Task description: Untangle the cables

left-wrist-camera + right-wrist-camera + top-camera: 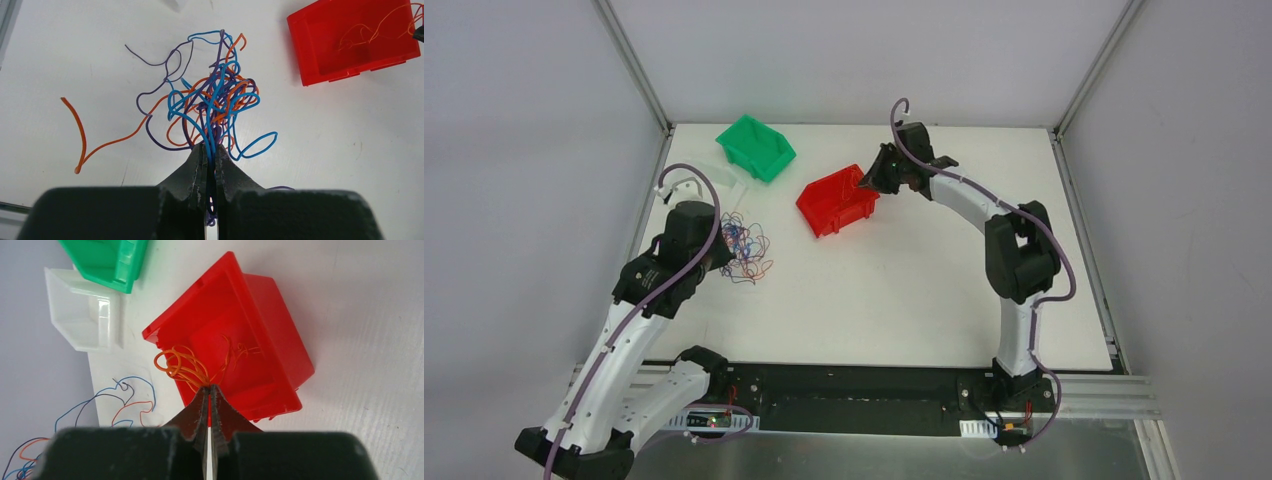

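Left wrist view: the left jaws are pressed together on blue and purple strands at the near edge of the tangle of cables. The tangle is a knot of blue, purple and orange wire held up above the white surface. A single orange cable trails loose beside it. Seen from above, the tangle is over the left side of the surface, nearer than the green bin and the white bin. Farther right, the right jaws pinch a looped bundle of orange cables over the edge of the red bin. More thin orange strands lie inside that bin.
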Robot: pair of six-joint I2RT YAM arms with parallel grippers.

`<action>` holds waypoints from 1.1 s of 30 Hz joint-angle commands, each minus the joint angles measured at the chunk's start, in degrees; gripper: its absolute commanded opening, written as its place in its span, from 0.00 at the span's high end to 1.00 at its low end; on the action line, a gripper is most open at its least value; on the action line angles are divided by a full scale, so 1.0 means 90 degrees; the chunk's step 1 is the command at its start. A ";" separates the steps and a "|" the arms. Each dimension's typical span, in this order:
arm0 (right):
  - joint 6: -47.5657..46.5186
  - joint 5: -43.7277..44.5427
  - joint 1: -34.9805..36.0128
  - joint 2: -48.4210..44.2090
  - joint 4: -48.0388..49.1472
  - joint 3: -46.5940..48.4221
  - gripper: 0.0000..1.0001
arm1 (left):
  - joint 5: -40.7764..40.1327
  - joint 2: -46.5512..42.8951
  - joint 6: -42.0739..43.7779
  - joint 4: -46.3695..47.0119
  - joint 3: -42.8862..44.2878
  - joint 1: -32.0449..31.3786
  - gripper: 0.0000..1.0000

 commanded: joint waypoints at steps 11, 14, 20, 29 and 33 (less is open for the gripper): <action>-0.0737 0.0928 -0.0032 -0.0738 -0.0699 -0.0372 0.25 | 0.0492 0.0253 0.0185 0.0438 -0.0069 -0.0021 1.00; -0.0693 0.0774 -0.0131 -0.0976 -0.0694 -0.0458 0.25 | 0.0591 0.0282 0.0204 0.0501 -0.0090 -0.0021 1.00; -0.0584 0.0661 -0.0362 -0.1293 -0.0721 -0.0635 0.25 | 0.0809 0.0326 0.0178 0.0555 -0.0144 -0.0021 1.00; -0.0838 0.0598 -0.0388 -0.1891 -0.1011 -0.1023 0.25 | 0.1721 0.0482 0.0252 0.0864 -0.0362 -0.0021 1.00; -0.1000 0.0654 -0.0377 -0.2020 -0.1173 -0.1174 0.26 | 0.2112 0.0661 0.0297 0.0981 -0.0329 -0.0027 1.00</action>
